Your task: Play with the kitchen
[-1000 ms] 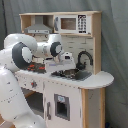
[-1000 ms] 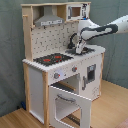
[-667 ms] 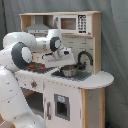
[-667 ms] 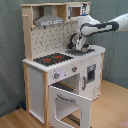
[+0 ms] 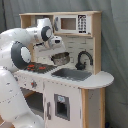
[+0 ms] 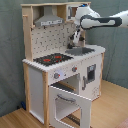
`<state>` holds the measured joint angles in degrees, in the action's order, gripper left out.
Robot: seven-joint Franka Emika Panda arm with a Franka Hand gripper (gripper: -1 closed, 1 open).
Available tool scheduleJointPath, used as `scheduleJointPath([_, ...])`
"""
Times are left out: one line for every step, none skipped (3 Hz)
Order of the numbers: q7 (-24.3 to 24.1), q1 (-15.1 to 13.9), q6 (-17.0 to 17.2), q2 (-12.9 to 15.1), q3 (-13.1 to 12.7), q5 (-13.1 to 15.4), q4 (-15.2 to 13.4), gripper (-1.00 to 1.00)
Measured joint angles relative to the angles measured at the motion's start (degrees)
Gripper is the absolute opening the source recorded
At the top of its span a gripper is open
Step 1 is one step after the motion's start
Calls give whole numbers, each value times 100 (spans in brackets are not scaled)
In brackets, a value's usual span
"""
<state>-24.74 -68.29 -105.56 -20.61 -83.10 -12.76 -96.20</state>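
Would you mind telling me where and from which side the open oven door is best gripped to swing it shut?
Probably at the free outer side edge of the oven door, approached from the front. In the second exterior view it hangs open, swung outward and hinged at its left side, so that edge sits farthest from the hinge and stands clear of the kitchen.
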Motion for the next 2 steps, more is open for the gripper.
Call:
scheduleJointPath([198,38,-384,-2,-396,3,153,-100])
scheduleJointPath([429,-8,-873,-2,-794,3,155,-100])
